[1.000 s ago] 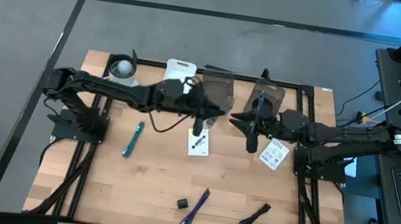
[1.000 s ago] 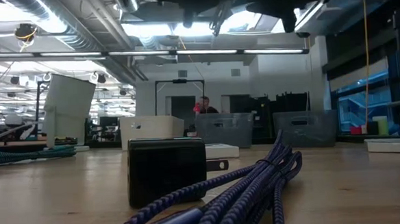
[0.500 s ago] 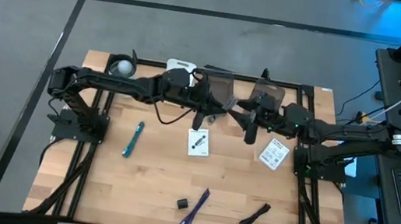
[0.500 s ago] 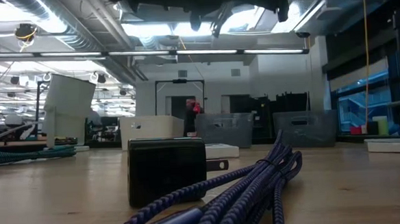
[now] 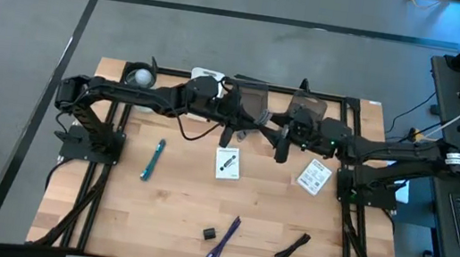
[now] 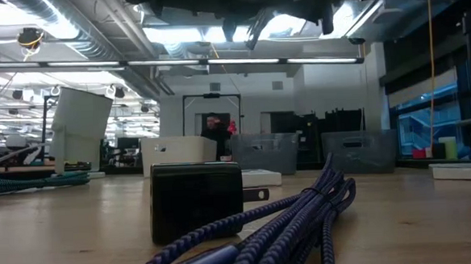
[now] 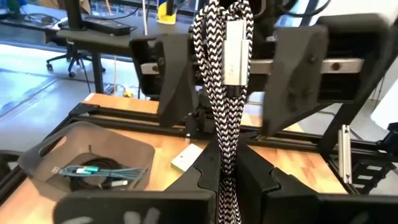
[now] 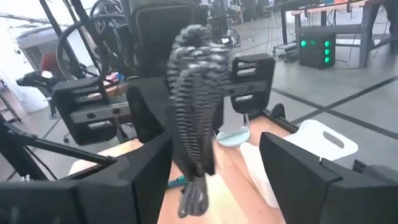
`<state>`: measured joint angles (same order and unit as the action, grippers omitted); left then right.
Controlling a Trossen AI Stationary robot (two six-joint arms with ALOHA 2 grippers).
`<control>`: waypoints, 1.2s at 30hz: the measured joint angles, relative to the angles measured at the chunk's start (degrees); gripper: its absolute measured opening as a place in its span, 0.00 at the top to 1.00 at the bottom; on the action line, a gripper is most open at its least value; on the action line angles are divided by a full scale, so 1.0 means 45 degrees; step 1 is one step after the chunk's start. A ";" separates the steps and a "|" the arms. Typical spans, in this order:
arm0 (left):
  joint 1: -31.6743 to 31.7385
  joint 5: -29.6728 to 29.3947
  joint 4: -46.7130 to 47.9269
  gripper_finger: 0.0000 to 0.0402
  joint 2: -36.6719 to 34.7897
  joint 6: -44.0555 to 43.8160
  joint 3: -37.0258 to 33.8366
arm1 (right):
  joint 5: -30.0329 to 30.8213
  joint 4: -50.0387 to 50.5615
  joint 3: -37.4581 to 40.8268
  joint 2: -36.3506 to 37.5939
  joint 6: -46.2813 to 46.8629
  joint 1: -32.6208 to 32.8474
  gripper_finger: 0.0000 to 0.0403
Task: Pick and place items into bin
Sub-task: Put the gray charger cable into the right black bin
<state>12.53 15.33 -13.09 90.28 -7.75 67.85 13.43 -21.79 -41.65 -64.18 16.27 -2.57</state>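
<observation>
You are looking down on a wooden bench [image 5: 172, 219] with both arms stretched toward its far middle. Two grey bins sit there side by side, the left bin [image 5: 250, 104] under your left arm and the right bin [image 5: 305, 110] beside it.

Your left hand [image 5: 229, 134] is clamped on a black-and-white braided cable [image 7: 225, 93], which hangs in a bundle between its fingers just in front of the left bin. Your right hand [image 5: 282, 145] faces it with fingers spread wide, either side of the same cable and not gripping it.

Loose on the bench: a teal cable [image 5: 153, 159] to the left, a card [image 5: 227, 162] below the hands, another card [image 5: 314, 176] to the right. Near the front edge lie a purple cable [image 5: 224, 238], a black marker [image 5: 292, 248] and a small black cube [image 5: 209, 233].
</observation>
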 joint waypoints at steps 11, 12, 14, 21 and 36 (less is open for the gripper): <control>-0.0034 -0.0010 0.0400 0.96 -0.0005 -0.0136 -0.0005 | -0.0005 -0.1503 0.0000 -0.0646 -0.0680 0.0000 0.63; -0.0034 -0.0010 0.0409 0.96 -0.0005 -0.0126 -0.0005 | -0.0005 -0.1503 0.0000 -0.0646 -0.0685 0.0000 0.68; -0.0034 -0.0045 0.0398 0.95 -0.0005 -0.0130 -0.0005 | -0.0033 -0.1508 0.0000 -0.0646 -0.0695 0.0000 0.79; -0.0034 -0.0185 0.0306 0.84 -0.0006 -0.0131 -0.0019 | -0.0340 -0.1282 0.0007 -0.0648 -0.0717 0.0010 0.93; 0.0203 -0.0857 0.1786 0.69 -0.0832 0.1456 -0.0019 | -0.0325 -0.0174 0.0013 -0.0485 -0.0403 0.0003 0.92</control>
<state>13.45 11.48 -5.05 86.54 -1.20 67.77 11.97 -22.57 -41.59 -66.37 14.46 -2.55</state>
